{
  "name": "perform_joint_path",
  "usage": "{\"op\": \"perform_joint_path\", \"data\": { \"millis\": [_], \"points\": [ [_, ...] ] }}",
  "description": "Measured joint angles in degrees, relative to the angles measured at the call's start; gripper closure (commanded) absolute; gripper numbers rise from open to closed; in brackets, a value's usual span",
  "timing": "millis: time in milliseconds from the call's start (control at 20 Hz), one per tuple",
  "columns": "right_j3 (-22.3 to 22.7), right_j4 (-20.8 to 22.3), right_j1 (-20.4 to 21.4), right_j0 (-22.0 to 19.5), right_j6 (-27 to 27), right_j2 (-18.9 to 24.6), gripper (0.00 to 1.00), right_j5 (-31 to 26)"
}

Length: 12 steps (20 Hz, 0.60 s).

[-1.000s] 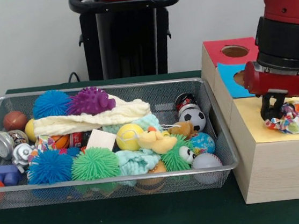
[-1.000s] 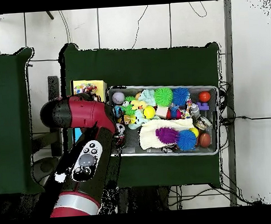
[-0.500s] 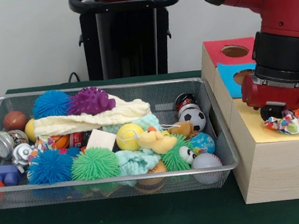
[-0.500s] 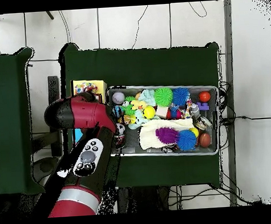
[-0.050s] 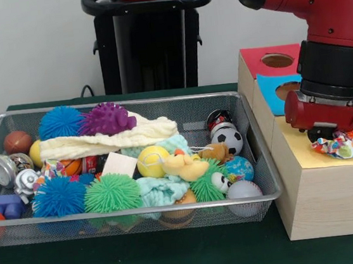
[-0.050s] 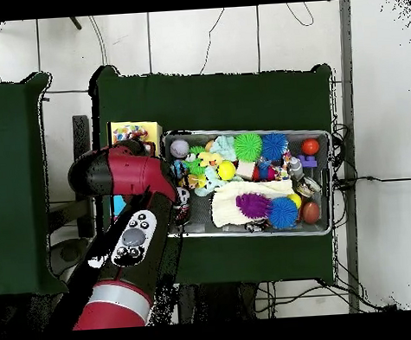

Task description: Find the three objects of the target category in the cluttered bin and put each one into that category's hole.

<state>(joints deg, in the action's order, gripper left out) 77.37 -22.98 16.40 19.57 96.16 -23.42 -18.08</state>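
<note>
The surface (image 5: pixel 147 263) with the dark green cover carries a wire bin (image 5: pixel 129 223) full of toys and, beside it, a wooden box (image 5: pixel 327 197) with coloured panels on top. The red arm (image 5: pixel 317 27) comes down over this box, and its hand (image 5: pixel 324 133) is just above the yellow panel (image 5: pixel 306 149); only dark tips show under the red wrist, so I cannot tell if the fingers are apart or together. On the yellow panel, touching the hand or just below it, lies a small patterned cloth piece (image 5: pixel 345 144), flat and crumpled, probably over the hole. I judge it is very light, soft and not fragile; it will fold and can catch on the hole edge. It is best to pinch it at a raised fold near the middle, or to push it down there. In the bin, a cream cloth (image 5: pixel 107 140) and a pale teal cloth (image 5: pixel 161 191) look the same soft kind.
</note>
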Motion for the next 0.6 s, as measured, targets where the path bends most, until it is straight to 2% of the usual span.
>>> {"op": "perform_joint_path", "data": {
  "millis": [600],
  "points": [
    [0.3, 0.0, 0.6, 0.2, 0.0, -0.2, 1.00, -1.1]
  ]
}}
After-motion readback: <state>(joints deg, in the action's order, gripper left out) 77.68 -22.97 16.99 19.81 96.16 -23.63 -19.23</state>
